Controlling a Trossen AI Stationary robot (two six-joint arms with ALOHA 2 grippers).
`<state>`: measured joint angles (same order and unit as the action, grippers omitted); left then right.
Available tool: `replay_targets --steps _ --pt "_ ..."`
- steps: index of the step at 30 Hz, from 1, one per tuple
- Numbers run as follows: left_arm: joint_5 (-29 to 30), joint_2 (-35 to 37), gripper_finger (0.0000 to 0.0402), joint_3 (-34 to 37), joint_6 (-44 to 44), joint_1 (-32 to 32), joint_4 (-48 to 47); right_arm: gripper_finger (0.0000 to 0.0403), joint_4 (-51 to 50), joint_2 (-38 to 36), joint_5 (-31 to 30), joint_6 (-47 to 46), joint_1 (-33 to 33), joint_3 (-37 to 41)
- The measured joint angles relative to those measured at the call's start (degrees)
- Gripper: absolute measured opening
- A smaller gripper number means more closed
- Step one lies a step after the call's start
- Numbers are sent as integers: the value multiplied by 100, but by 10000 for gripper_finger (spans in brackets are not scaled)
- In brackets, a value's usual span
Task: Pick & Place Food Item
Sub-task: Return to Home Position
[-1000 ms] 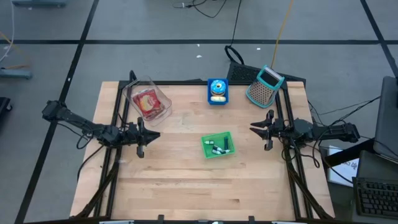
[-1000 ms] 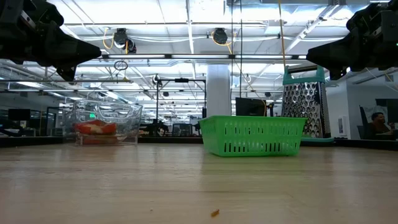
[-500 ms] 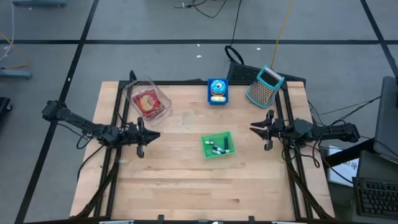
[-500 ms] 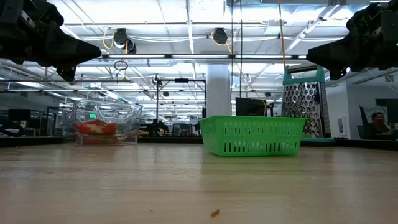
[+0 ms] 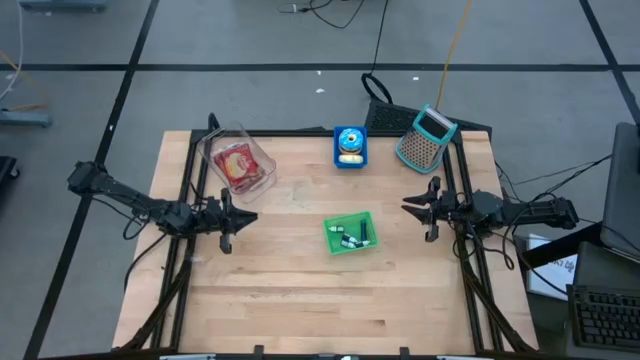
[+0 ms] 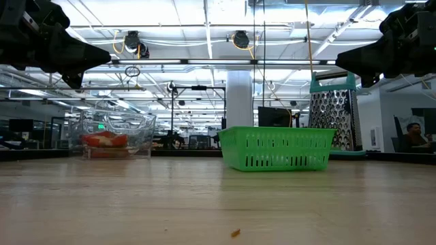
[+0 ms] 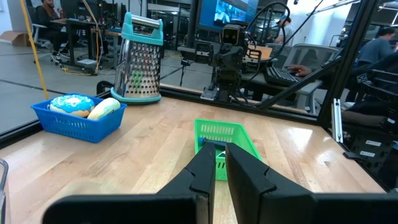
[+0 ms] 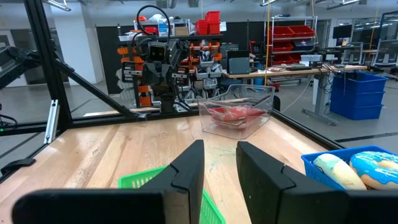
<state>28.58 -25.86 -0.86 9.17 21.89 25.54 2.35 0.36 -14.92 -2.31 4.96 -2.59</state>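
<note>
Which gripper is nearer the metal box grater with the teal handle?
Right. The right gripper hovers close beside the metal box grater; the left gripper is across the table.

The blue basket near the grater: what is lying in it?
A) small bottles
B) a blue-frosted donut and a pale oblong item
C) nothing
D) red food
B: the left wrist view shows the blue basket holding a blue-frosted donut with a pale oblong item beside it.
</note>
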Motion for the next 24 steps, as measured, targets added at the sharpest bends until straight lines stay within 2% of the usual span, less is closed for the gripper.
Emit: replay_targets --steps 24 --pt "0 1 37 0 -1 0 0 86 0 0 0 0 1 0"
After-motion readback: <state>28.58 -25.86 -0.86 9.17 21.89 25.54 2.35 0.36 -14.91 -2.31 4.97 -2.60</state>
